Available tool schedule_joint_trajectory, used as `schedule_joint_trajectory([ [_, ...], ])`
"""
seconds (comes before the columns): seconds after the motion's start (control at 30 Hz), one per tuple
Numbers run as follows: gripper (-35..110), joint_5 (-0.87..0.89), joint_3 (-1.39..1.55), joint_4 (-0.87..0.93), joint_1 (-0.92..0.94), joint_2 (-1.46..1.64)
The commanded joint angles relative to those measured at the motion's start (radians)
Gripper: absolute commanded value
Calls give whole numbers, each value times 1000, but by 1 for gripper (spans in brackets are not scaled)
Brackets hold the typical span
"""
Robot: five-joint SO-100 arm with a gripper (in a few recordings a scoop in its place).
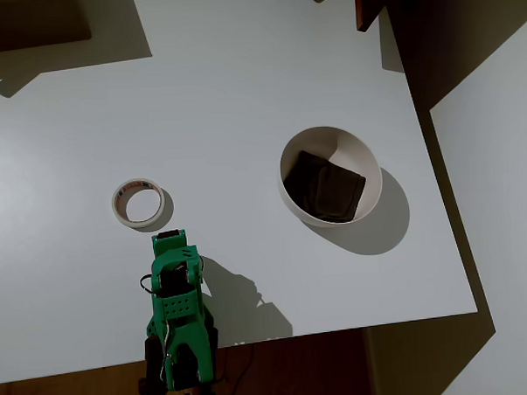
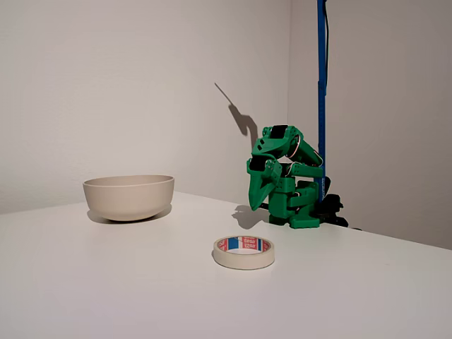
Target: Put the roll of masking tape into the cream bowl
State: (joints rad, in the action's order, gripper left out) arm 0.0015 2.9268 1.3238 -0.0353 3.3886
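The roll of masking tape (image 1: 120, 204) lies flat on the white table, a small cream ring with a red and blue label inside its core (image 2: 244, 260). The cream bowl (image 1: 329, 139) stands well to the right of it in the overhead view, with dark brown square pieces at its bottom; in the fixed view the bowl (image 2: 128, 197) is at the left. My green arm is folded low at the table's near edge. Its gripper (image 1: 168, 242) points down at the table just below the tape in the overhead view, apart from it. The gripper (image 2: 259, 203) looks shut and holds nothing.
The white table (image 1: 241, 85) ends a short way right of the bowl and just behind the arm's base. A blue pole (image 2: 321, 85) rises behind the arm. A dark object sits at the table's top right corner (image 1: 369, 5).
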Motion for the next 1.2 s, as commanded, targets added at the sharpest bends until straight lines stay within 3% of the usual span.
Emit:
schedule_joint_trajectory([
  [0.0,-8,20,-6,25,-5,2],
  [0.9,-8,49,-11,-15,-69,-11],
  [1.17,-8,57,-158,-268,-101,-552],
])
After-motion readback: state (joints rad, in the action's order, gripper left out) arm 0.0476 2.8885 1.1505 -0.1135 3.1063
